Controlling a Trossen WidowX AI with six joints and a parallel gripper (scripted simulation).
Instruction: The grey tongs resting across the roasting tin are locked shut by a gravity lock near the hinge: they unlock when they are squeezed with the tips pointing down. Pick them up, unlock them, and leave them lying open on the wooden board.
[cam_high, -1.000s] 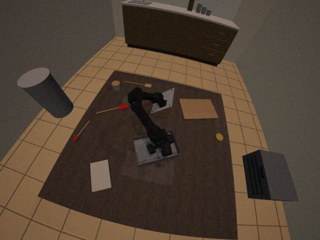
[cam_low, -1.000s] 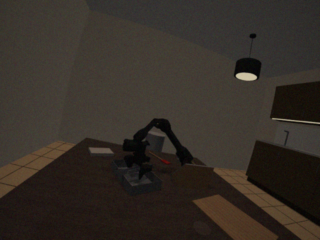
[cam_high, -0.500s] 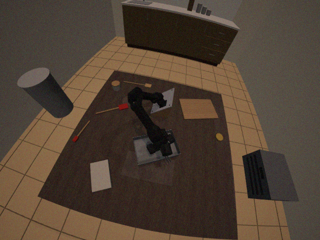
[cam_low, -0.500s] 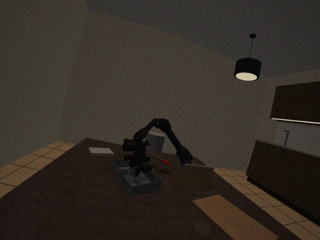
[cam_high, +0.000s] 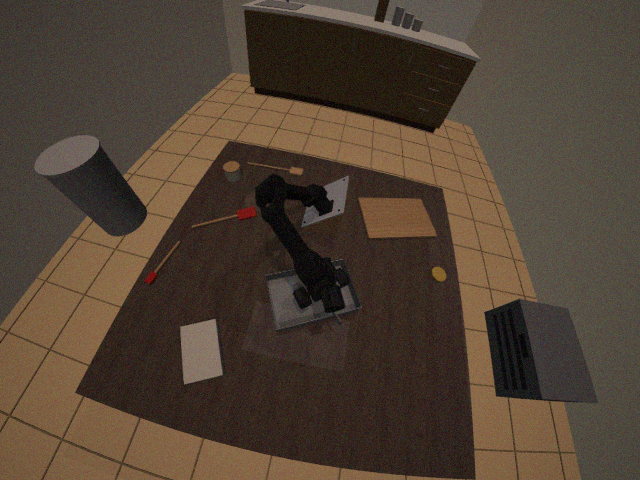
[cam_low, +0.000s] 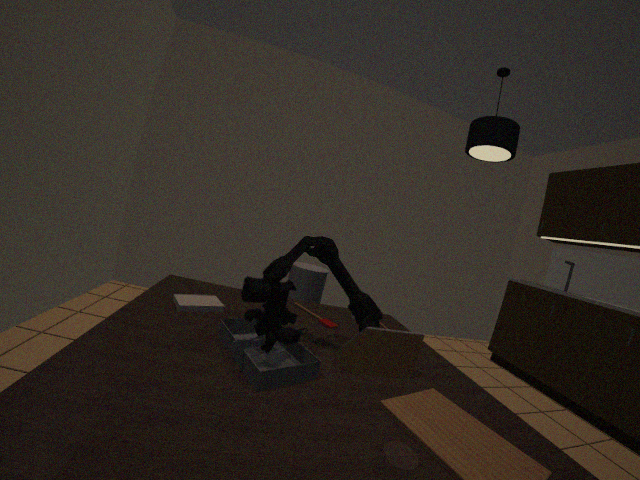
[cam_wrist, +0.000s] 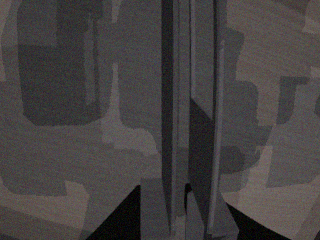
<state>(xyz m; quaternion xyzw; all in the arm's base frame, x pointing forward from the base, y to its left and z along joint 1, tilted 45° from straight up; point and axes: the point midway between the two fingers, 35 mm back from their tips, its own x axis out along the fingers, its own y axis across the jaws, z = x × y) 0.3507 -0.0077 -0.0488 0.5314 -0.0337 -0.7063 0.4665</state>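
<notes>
The roasting tin (cam_high: 294, 324) (cam_low: 284, 378) sits near the middle of the table. My gripper (cam_low: 267, 345) (cam_wrist: 166, 194) points down over it and is shut on the grey tongs (cam_wrist: 183, 100), whose two long arms run close together up the wrist view. In the top view the gripper hides most of the tongs; a thin end sticks out past the tin's front rim. The tongs appear to lie still across the tin; whether the lock is engaged cannot be seen. The wooden board (cam_high: 398, 217) (cam_low: 460, 434) lies flat, apart from the tin, with nothing on it.
A pale block (cam_high: 201, 353) (cam_low: 199, 300) lies left of the tin in the top view. A red-headed spatula (cam_high: 247, 213), a red brush (cam_high: 150, 277), a wooden spatula (cam_high: 296, 171) and a can (cam_high: 232, 172) lie farther back and left. A yellow disc (cam_high: 438, 273) lies right.
</notes>
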